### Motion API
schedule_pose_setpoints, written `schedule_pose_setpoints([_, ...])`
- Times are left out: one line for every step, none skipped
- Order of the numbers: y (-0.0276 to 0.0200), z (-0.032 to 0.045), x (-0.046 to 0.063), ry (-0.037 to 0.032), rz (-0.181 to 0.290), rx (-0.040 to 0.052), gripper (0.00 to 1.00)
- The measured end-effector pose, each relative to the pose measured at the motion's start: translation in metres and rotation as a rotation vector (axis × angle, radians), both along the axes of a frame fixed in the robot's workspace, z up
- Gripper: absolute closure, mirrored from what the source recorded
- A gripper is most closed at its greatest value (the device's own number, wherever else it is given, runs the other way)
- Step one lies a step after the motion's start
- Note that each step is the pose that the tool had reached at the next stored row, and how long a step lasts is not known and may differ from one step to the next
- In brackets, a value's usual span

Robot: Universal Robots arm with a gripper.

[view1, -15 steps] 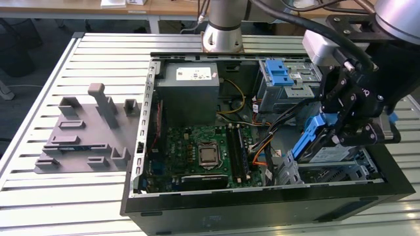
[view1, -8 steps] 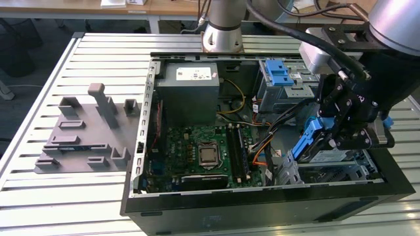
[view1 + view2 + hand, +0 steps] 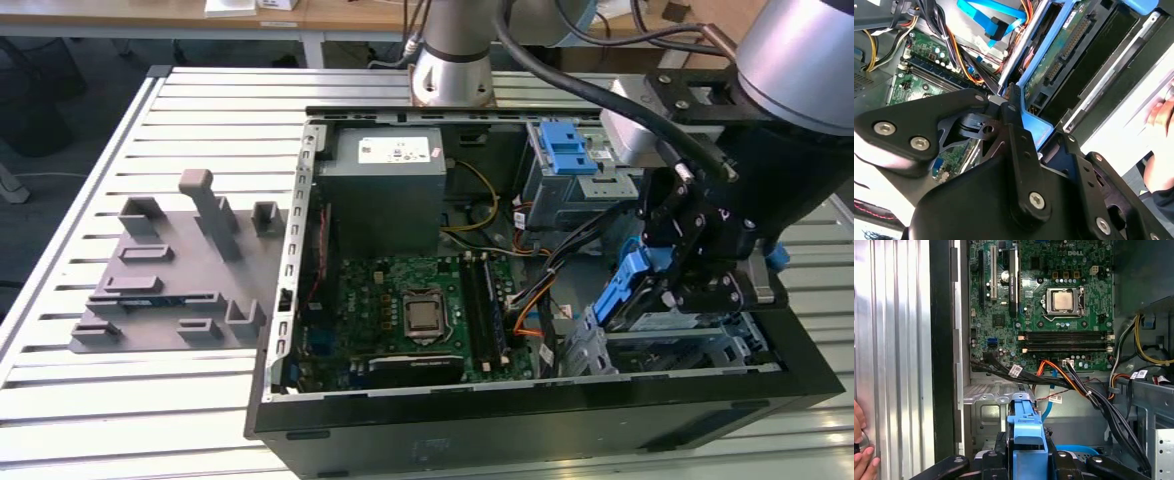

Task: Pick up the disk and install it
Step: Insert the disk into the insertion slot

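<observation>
One gripper [image 3: 687, 295], we saw, was clamped on the disk [image 3: 618, 298], holding it at the drive cage [image 3: 707, 348] inside the open computer case [image 3: 534, 420], toward the exterior view's right.

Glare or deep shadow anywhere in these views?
Exterior view: even light, mild sheen on the table, shadow in the case under the gripper. Second wrist view: blown-out white beyond the disk; gripper body near black. First wrist view: bright table slats, motherboard evenly lit.
</observation>
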State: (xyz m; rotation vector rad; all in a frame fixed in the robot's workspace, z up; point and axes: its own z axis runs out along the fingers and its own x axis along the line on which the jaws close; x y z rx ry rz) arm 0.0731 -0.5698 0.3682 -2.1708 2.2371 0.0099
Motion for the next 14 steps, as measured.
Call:
schedule_pose_setpoints([0.0000,-0.0015,0.0000,-0.0001,0.000,0.0002,0.64])
schedule_pose_setpoints([0.0000,-0.0025,0.0000,-0.0001,0.000,-0.0001,0.62])
schedule_pose_setpoints([0.0000,-0.0035,0.0000,0.0000,0.000,0.0000,0.62])
schedule_pose_setpoints([0.0000,-0.0042,0.0001,0.0000,0.000,-0.0004,0.56])
schedule_pose_setpoints([0.0001,-0.0047,0.0000,0.0000,0.000,0.0000,0.56])
schedule_pose_setpoints([0.0000,-0.0049,0.0000,0.0000,0.000,-0.0003,0.56])
schedule_pose_setpoints([0.0000,-0.0055,0.0000,0.0000,0.000,0.0000,0.56])
schedule_pose_setpoints([0.0000,-0.0062,0.0000,0.0000,0.000,0.0002,0.56])
schedule_pose_setpoints([0.0000,-0.0073,0.0000,0.0000,0.000,0.0001,0.56])
schedule_pose_setpoints([0.0000,-0.0082,0.0000,0.0000,0.000,0.0000,0.56])
schedule_pose_setpoints([0.0000,-0.0090,0.0000,0.0000,0.000,-0.0001,0.56])
schedule_pose_setpoints([0.0000,-0.0099,0.0000,0.0000,0.000,0.0001,0.56])
schedule_pose_setpoints([0.0000,-0.0107,0.0000,0.0000,0.000,-0.0001,0.56])
schedule_pose_setpoints([0.0000,-0.0113,0.0000,0.0000,0.000,-0.0001,0.56])
